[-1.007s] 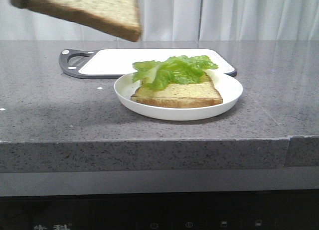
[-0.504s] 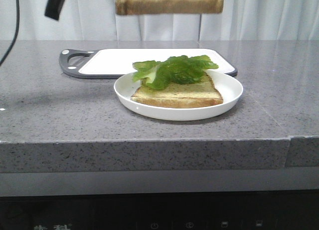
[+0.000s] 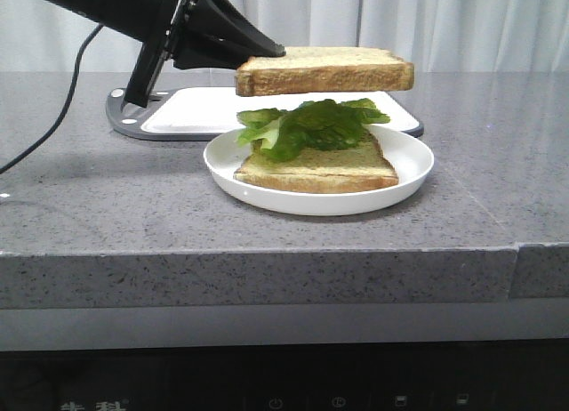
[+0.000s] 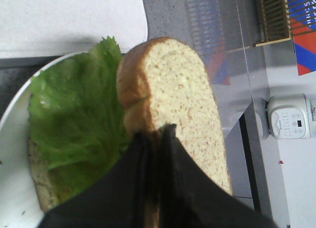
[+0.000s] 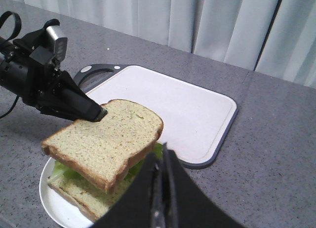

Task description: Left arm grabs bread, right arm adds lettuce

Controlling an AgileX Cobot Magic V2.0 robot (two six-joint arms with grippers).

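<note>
A thick speckled bread (image 3: 324,70) slice hangs level just above the lettuce (image 3: 311,126), apart from it. My left gripper (image 3: 267,51) is shut on the slice's left crust edge. In the left wrist view the bread (image 4: 177,90) sticks out from between the left gripper (image 4: 158,134) fingers, over the lettuce (image 4: 74,109). The green leaf lies on a lower bread slice (image 3: 316,169) in a white plate (image 3: 409,175). My right gripper (image 5: 162,154) is shut and holds nothing, raised near the plate (image 5: 52,201). It looks down on the held bread (image 5: 106,139) and the left gripper (image 5: 96,113).
A white cutting board with a dark grey rim (image 3: 204,104) lies behind the plate on the grey stone counter. The left arm's black cable (image 3: 53,126) trails over the counter's left side. The counter's front edge (image 3: 267,251) runs just in front of the plate.
The held bread has come down from the top of the front view and a little to the right, levelling just over the lettuce. The left arm has come into view.
</note>
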